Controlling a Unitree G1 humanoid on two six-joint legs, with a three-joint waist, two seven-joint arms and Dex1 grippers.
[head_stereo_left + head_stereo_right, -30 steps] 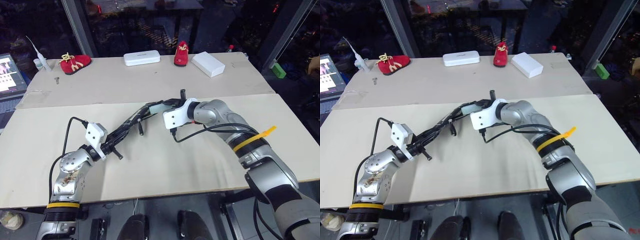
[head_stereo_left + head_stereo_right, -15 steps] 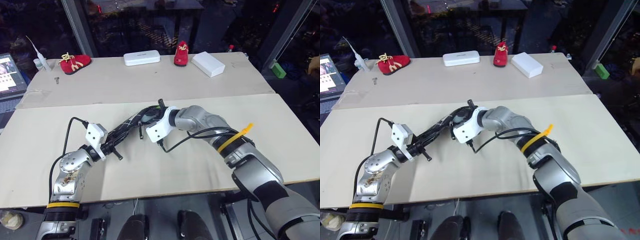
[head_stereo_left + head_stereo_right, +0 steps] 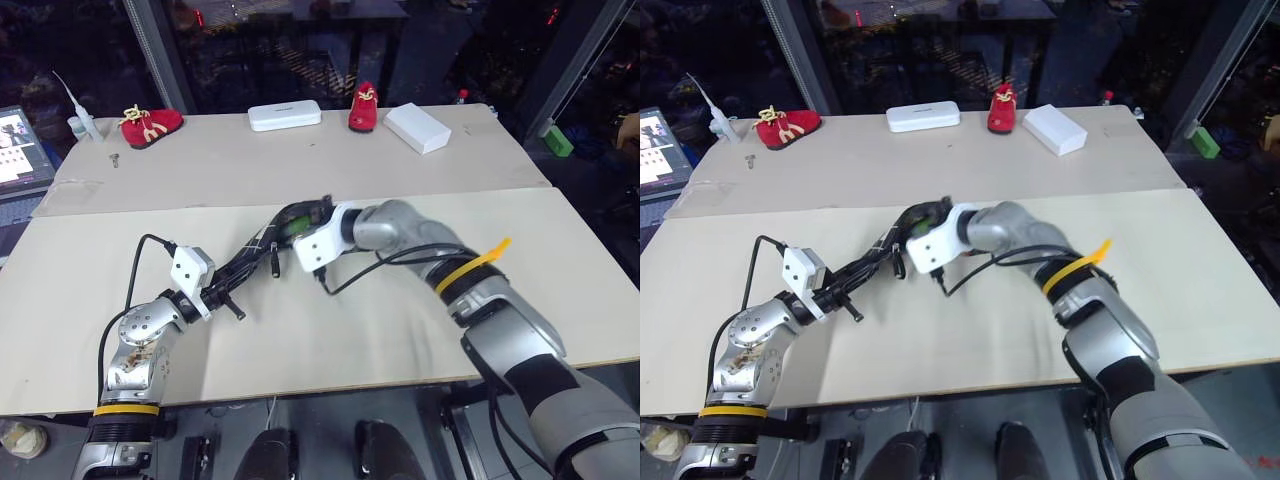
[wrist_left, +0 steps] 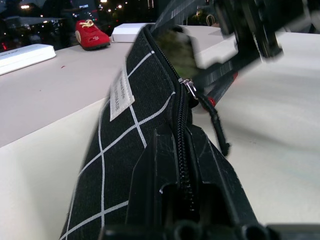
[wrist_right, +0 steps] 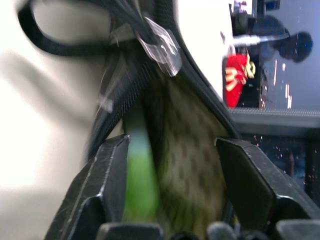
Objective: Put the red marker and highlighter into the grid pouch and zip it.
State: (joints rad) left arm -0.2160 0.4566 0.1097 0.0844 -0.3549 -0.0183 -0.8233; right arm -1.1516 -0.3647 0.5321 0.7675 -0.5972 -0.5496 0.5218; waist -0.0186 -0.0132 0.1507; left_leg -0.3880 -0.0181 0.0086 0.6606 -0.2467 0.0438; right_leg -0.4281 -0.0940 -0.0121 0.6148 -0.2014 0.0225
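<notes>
The grid pouch (image 3: 262,243), black with white lines, hangs above the table between both grippers. My left gripper (image 3: 232,280) is shut on its near end, clamping the zip edge (image 4: 181,165). The zip slider (image 4: 189,87) sits partway along and the far mouth gapes open. My right gripper (image 5: 172,145) is at that mouth, its fingers standing apart. The light-green highlighter (image 5: 140,180) lies inside the opening against one finger (image 5: 107,180); a green patch of it shows at the mouth (image 3: 292,222). The red marker is mostly hidden.
At the table's far side are two red shoes (image 3: 150,125) (image 3: 364,108) and two white boxes (image 3: 284,116) (image 3: 417,128). A laptop (image 3: 20,145) sits at the far left edge. A green block (image 3: 558,140) lies beyond the table's right corner.
My right gripper slid left along the pouch, and its fingers spread wider. The left gripper and its hold stayed still.
</notes>
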